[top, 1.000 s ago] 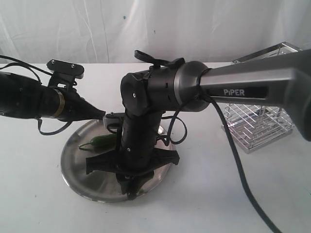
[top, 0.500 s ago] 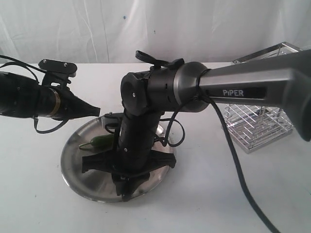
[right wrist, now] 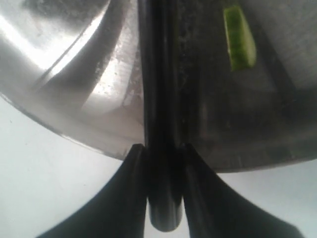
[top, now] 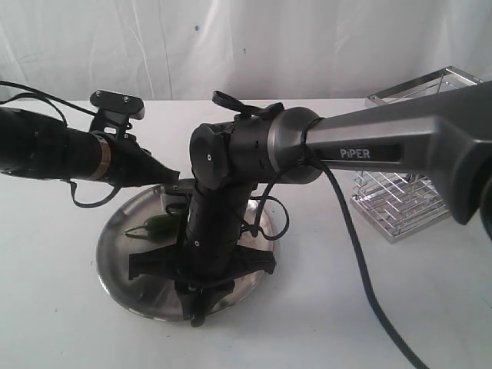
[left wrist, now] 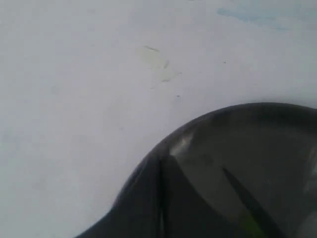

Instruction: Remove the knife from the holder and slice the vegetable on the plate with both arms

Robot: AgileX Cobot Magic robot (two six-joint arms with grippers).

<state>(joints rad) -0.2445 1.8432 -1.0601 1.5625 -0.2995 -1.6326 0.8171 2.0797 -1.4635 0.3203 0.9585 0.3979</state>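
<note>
The steel plate (top: 123, 265) lies on the white table. On its left part rests the green chili (top: 159, 224), whole as far as this view shows. My right gripper (top: 196, 301) points down over the plate's front edge, shut on the black knife (right wrist: 157, 89), whose handle is pinched between the fingers (right wrist: 131, 168). A green piece of chili (right wrist: 239, 39) lies on the plate (right wrist: 74, 64) beside the blade. My left gripper (top: 171, 177) hovers shut over the plate's back left rim, above the chili and holding nothing. In the blurred left wrist view the left gripper (left wrist: 159, 166) shows only a thin seam.
The chrome wire holder (top: 407, 192) stands at the right, behind the right arm's long link (top: 384, 142). A black cable (top: 361, 254) hangs from that arm across the table. A white curtain backs the scene.
The left gripper drew back to the left, then came forward over the plate's back rim. The right gripper with the knife shifted a little left and down.
</note>
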